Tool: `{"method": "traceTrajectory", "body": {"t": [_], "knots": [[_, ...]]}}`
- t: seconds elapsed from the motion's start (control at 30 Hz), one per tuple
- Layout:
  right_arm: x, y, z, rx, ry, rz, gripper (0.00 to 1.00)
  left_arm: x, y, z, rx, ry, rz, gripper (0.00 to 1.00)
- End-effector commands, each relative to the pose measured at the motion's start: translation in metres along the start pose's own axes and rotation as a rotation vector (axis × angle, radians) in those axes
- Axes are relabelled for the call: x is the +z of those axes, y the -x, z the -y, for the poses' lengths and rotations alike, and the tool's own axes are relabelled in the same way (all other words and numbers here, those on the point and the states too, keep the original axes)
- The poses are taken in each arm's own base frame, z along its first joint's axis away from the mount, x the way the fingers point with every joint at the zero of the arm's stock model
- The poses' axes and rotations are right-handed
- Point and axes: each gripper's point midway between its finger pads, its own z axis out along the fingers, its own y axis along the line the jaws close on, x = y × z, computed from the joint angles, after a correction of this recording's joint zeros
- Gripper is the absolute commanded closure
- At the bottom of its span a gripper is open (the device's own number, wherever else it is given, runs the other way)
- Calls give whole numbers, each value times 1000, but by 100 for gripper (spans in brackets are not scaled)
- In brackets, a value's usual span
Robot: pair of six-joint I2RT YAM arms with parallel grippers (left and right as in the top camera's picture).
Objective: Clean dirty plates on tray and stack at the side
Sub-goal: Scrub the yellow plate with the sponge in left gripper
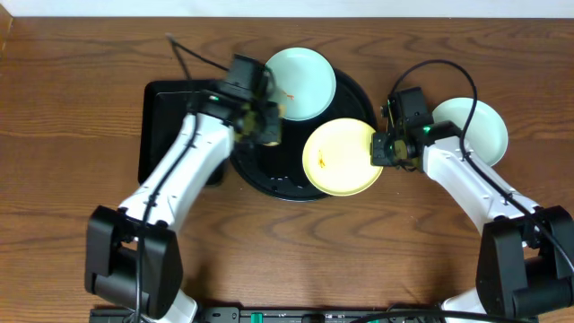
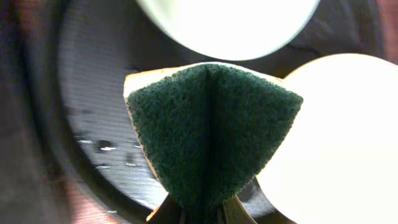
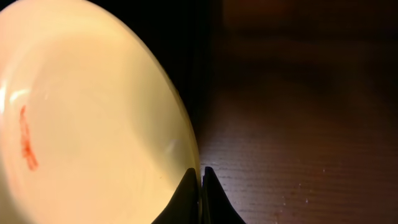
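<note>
The yellow plate (image 1: 339, 158) lies at the right near edge of the round tray (image 1: 269, 170), its right side hanging out past the raised rim over the tabletop (image 1: 81, 54). An orange-red smear (image 3: 26, 144) shows on its inner face. The right gripper (image 3: 202, 186) is pinched onto that overhanging rim, one finger inside the lip and one beneath it. The left gripper (image 2: 202, 214) is clamped on a sponge (image 2: 211, 130), which is folded so the green scouring side faces out, and it hangs over the tray between the yellow plate and the mint plate (image 1: 300, 83) at the tray's far edge. A second mint plate (image 1: 473, 130) sits off the tray on the tabletop, towards the right edge, and a rectangular tray (image 1: 166, 126) lies to the left of the round one. The yellow plate looks stiff, smooth and fairly light, so it would likely slide on the glossy tray and swing around a single rim pinch once the sponge presses on it. The raised lip seems the only practical place to grip, and a deep, firm bite there should steady it. The sponge is soft and gives under the jaws, so wiping pressure will probably need to be moderate and kept close to the held side.
</note>
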Motion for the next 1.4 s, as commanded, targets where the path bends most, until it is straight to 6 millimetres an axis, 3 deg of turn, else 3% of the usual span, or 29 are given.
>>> {"method": "traceTrajectory", "body": {"t": [0.0, 0.2, 0.5, 0.7, 0.87, 1.03, 1.37], "knots": [[4, -5, 0, 13, -7, -11, 99, 6, -16, 27, 55, -30, -32, 92], [4, -5, 0, 13, -7, -11, 99, 18, -39, 52, 68, -31, -74, 93], [4, 4, -3, -13, 4, 24, 99, 47, -50, 82, 158, -66, -76, 93], [4, 16, -5, -16, 12, 74, 99, 59, -37, 85, 167, -63, -24, 93], [5, 22, -4, -24, 2, 105, 99, 73, -41, 83, 168, -54, -41, 93], [11, 22, -5, -25, 13, 139, 99, 82, -38, 73, 176, -2, -31, 92], [24, 19, -3, -26, 28, 188, 99, 90, -31, 77, 178, -16, -1, 93]]}}
